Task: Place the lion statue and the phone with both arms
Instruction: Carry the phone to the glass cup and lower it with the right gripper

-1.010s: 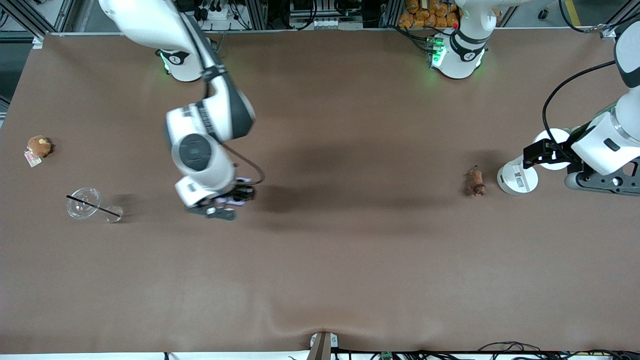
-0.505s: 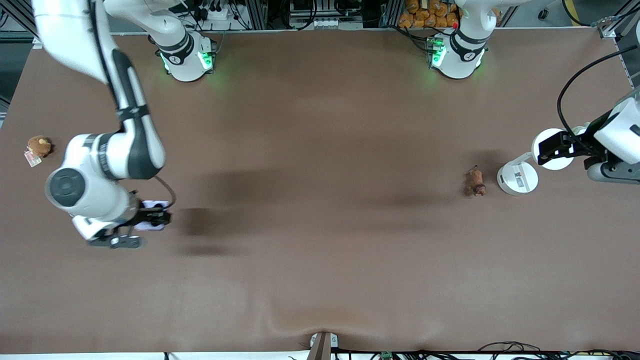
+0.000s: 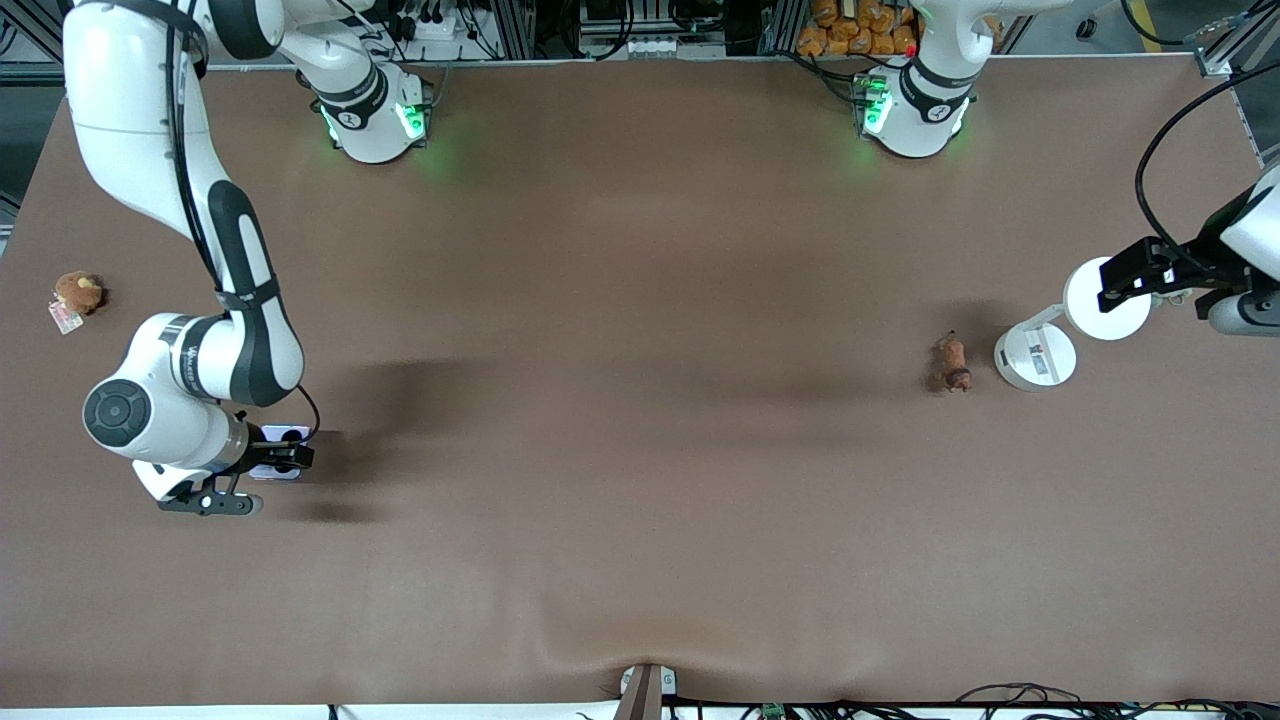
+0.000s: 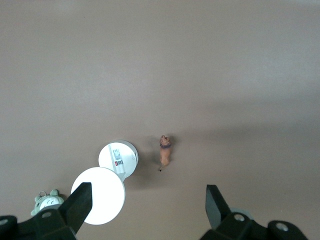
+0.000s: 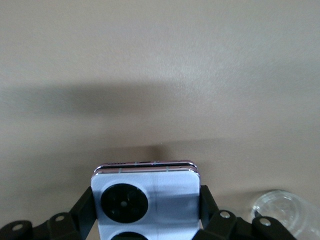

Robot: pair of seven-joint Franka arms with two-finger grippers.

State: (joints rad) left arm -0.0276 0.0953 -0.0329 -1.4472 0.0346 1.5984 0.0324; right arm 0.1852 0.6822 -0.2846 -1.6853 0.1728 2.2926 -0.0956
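**Phone carried at one end, lion already down at the other**

Nearest to the front camera, the right gripper (image 3: 283, 459) is clenched on the phone (image 3: 277, 449) by its 2 sides, over the table (image 3: 640, 520) toward the right arm's end. I think it holds the phone flat, cameras up, to put it down there. The right wrist view shows a clear glass (image 5: 282, 216) just beside it, which could be in the way.

Farther back lies the lion statue (image 3: 951, 363) on the cloth, free, so its placing seems done. A white stand (image 3: 1035, 356) is just beside it. The left gripper (image 3: 1150, 275) hangs released over the left arm's end, holding nothing. A tan plush (image 3: 78, 292) lies farthest, well apart.
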